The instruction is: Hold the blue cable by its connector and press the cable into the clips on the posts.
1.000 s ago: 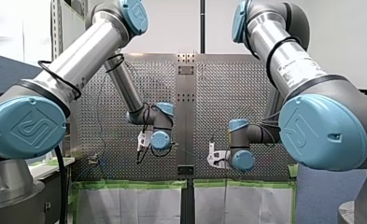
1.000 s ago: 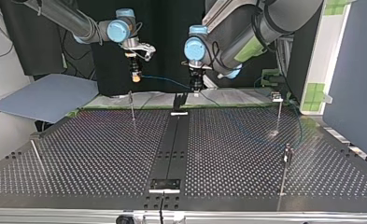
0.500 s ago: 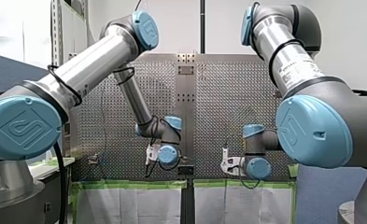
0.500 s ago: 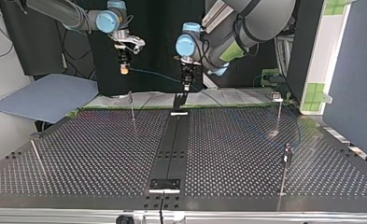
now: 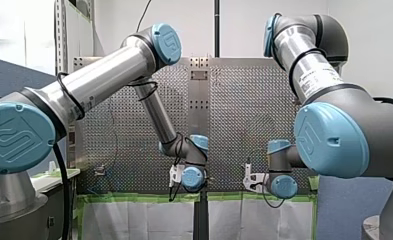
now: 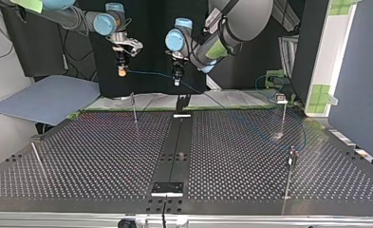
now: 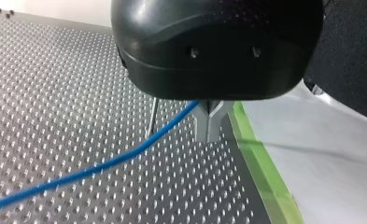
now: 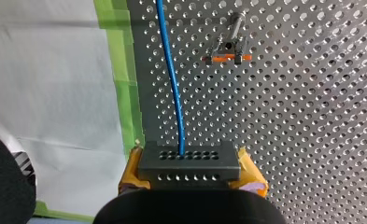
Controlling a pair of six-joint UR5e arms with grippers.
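Front view: the robot's left gripper [image 5: 173,176] and right gripper [image 5: 247,175] hang in front of the perforated table [image 5: 244,110], well apart. How their fingers stand cannot be told from here. A label [image 5: 316,80] on the right arm's silver tube carries dark print too small to read. The blue joint caps [image 5: 14,137] bear an embossed angular emblem and no legible words.

Top view: both grippers are raised above the table's far edge, the right gripper [image 6: 122,72] at the view's left and the left gripper [image 6: 177,80] nearer the middle. The blue cable [image 6: 148,74] spans the gap between them, then trails from the left gripper down over the table at the view's right. A thin post [image 6: 134,108] stands below the right gripper, apart from the cable.

Left wrist view: the left gripper [image 7: 209,126] has its metal fingers [image 7: 202,122] pinched together on the blue cable [image 7: 102,165]. The cable runs away over the table, beside green tape [image 7: 260,172].

Right wrist view: the right gripper [image 8: 189,164] clamps the connector [image 8: 189,158], a dark block with rows of holes, between yellow pads [image 8: 252,176]. The cable [image 8: 172,79] runs straight ahead from the connector, passing beside a post with an orange clip [image 8: 228,57] without touching it. No writing is visible.
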